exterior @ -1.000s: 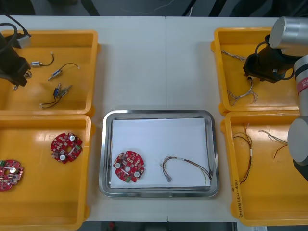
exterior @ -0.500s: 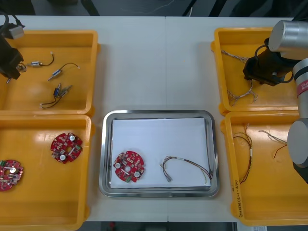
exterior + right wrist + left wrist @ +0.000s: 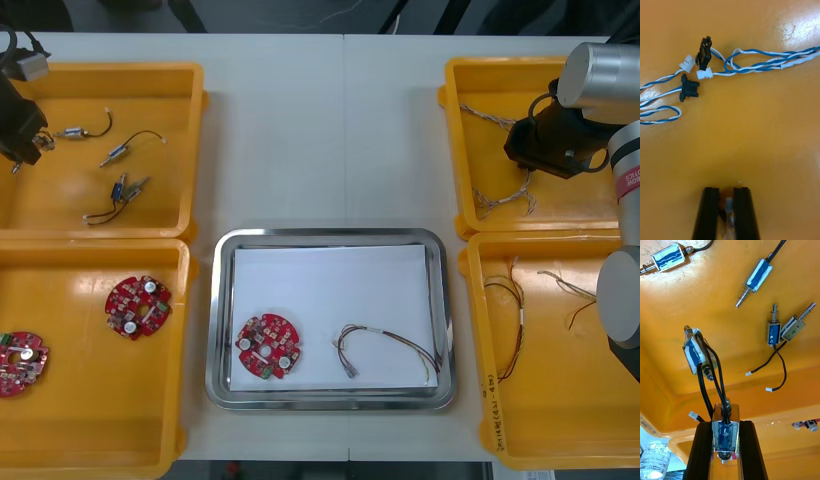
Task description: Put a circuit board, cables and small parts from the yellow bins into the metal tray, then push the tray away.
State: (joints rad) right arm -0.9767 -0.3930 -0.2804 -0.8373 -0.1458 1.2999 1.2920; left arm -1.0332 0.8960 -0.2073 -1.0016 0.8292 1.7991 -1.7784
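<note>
My left gripper (image 3: 24, 148) hangs over the far left yellow bin (image 3: 190, 150). In the left wrist view it (image 3: 725, 426) is shut on a small metal part (image 3: 725, 435) wrapped in blue. A black lead runs from it to a second part (image 3: 696, 352) dangling above the bin floor. My right gripper (image 3: 524, 162) is low in the far right bin (image 3: 455, 150), its fingers (image 3: 708, 210) shut, with something thin and blurred between them. Twisted blue and white cables (image 3: 763, 65) lie farther off. The metal tray (image 3: 330, 238) holds a red circuit board (image 3: 268, 347) and a cable (image 3: 385, 350).
More small metal parts (image 3: 118, 152) with black leads lie in the far left bin. Two circuit boards (image 3: 138, 306) (image 3: 20, 363) rest in the near left bin. Red and yellow cables (image 3: 520, 300) are in the near right bin. Twisted cables (image 3: 505, 198) trail below the right gripper.
The right gripper's fingers have closed in the far right bin. The left gripper moved up and to the left with its part a second ago, then held still.
</note>
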